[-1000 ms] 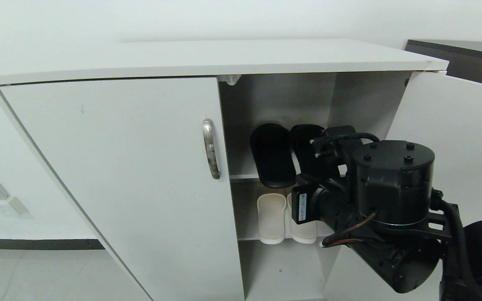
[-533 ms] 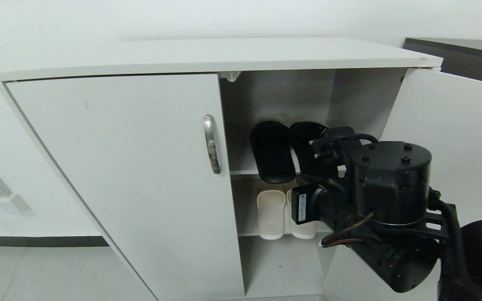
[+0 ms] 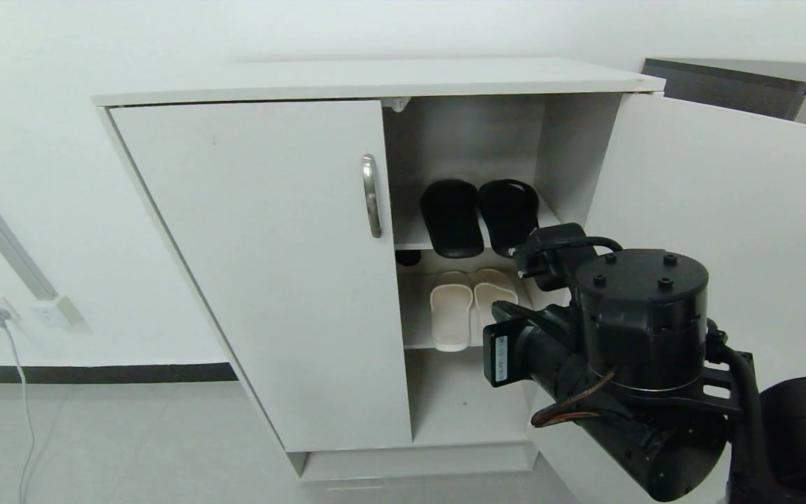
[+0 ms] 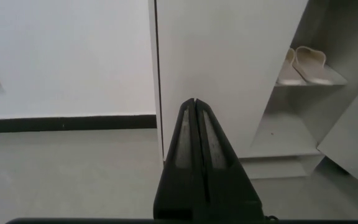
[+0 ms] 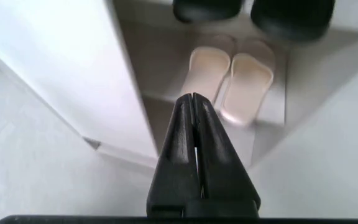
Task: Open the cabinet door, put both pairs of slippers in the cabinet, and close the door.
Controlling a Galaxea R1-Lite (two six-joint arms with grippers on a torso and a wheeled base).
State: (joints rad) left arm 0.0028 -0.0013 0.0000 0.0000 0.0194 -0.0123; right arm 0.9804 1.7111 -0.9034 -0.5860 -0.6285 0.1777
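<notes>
Cabinet (image 3: 375, 80) stands with its right-hand door (image 3: 725, 224) swung wide and its left-hand door (image 3: 263, 266) shut, handle (image 3: 371, 196) at that door's inner edge. Black slippers (image 3: 450, 217) lie side by side on the upper shelf (image 3: 406, 241); the near end of one seems to jut slightly past the shelf lip. Cream slippers (image 3: 450, 308) lie side by side on the middle shelf (image 3: 413, 343), directly below. Both pairs are inside the carcass. Right gripper (image 5: 194, 98) hangs outside the opening, in front of and above the cream pair, jaws pressed together with nothing held. Left gripper (image 4: 194, 102) is low, out before the shut door and over the floor (image 4: 73, 168), jaws likewise together and empty. Reading: opening done, both pairs stowed, only the closing left. The open door lies to the outer side of the right arm (image 3: 641, 315), its outer face hidden from the head view. The likely job is to get behind its free edge and push it round to the frame, minding the jutting black slipper.
</notes>
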